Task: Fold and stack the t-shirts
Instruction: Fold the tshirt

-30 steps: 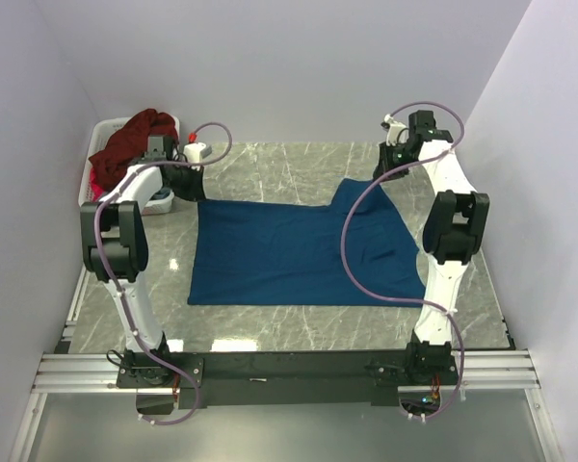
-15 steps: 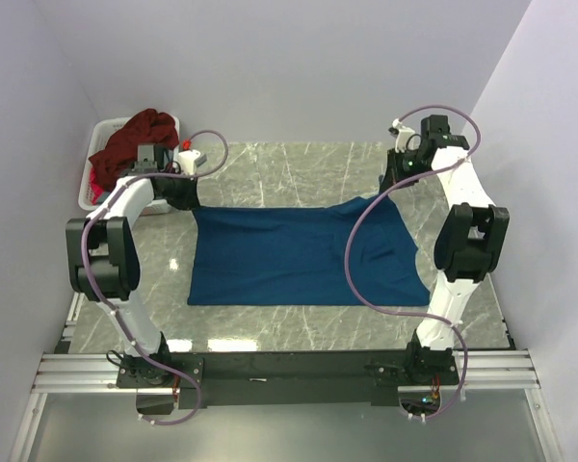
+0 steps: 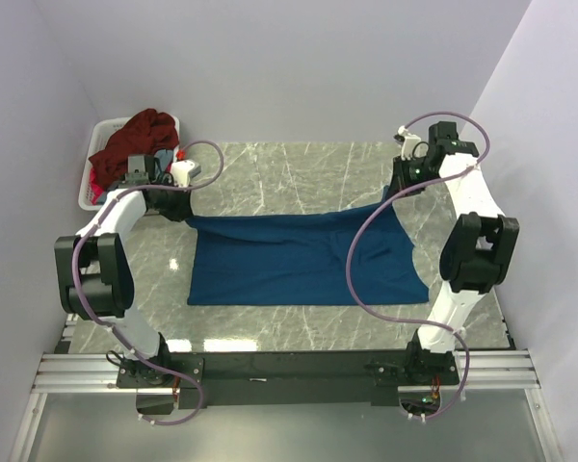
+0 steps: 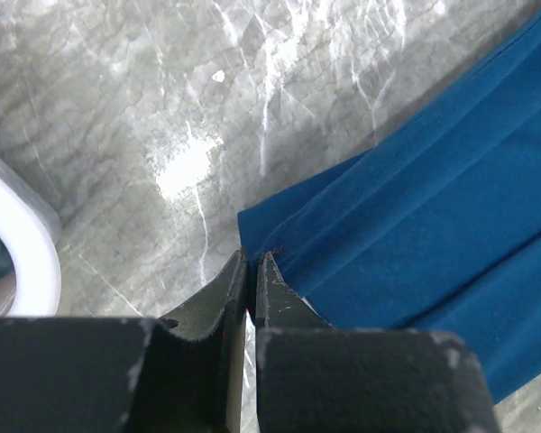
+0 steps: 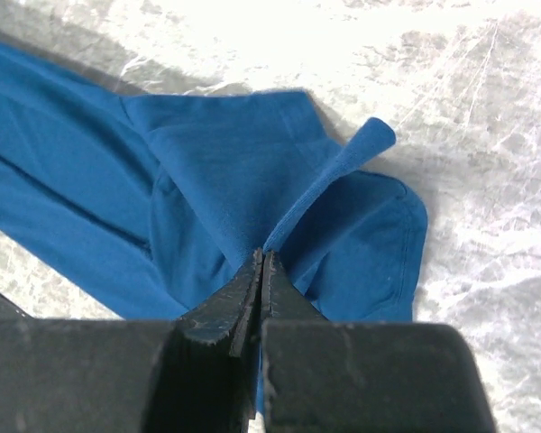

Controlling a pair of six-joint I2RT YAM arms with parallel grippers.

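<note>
Pinching the far corners of the deep blue t-shirt point(image 3: 299, 260), the left end effector point(image 4: 252, 257) and right end effector point(image 5: 263, 254) are both clenched on cloth. Its near half lies flat on the worktop point(image 3: 299, 168).

High overview; close wrist views over blue t-shirt point(image 3: 289, 265)

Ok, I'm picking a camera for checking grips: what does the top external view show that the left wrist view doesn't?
Only top external: the whole blue t-shirt, its far edge stretched between both arms, the right gripper at its far right corner, and a maroon t-shirt heaped in the white basket. Only left wrist: the left gripper close up, jaws pinched on a folded corner of the blue cloth. Both: the blue t-shirt, the marble table and part of the basket.
</note>
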